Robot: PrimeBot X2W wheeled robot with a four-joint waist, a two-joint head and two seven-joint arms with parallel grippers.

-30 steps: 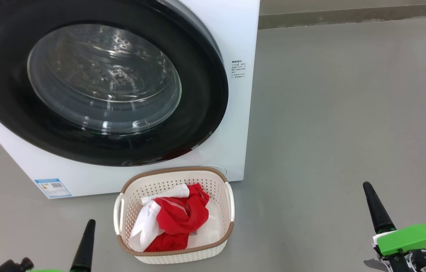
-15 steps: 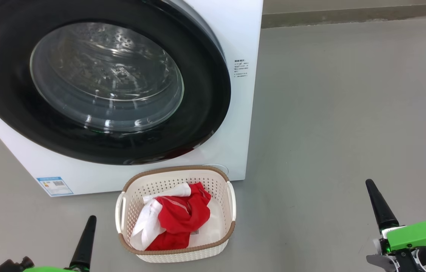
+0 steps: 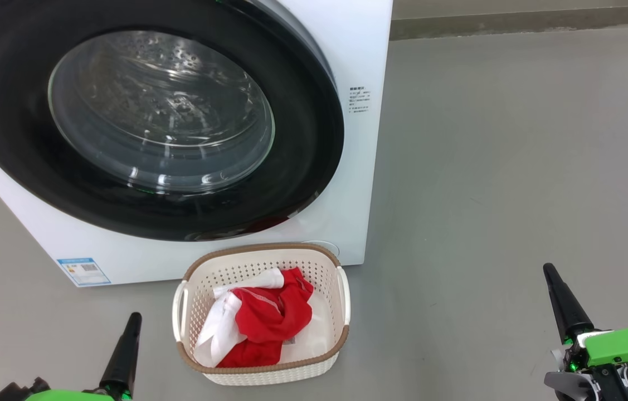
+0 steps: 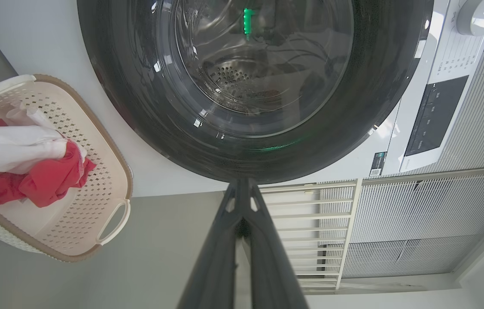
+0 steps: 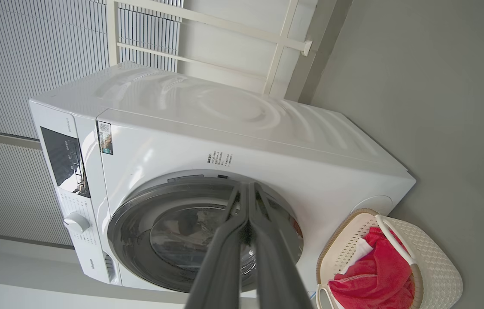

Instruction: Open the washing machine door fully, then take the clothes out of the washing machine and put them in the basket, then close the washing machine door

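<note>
Camera drifted slightly since a second ago; the things themselves have not shifted. Left end effector (image 3: 134,318) at 7 o'clock is pinched shut and empty. Washing machine door (image 3: 302,167) at 11 o'clock looks closed on the washing machine (image 3: 366,55). Basket (image 3: 261,248) at 6 o'clock, just beside the machine front, holds the clothes (image 3: 263,328). The task looks finished. Right end effector (image 3: 548,270) at 4 o'clock is shut and empty, with open floor (image 3: 514,167) around it.
</note>
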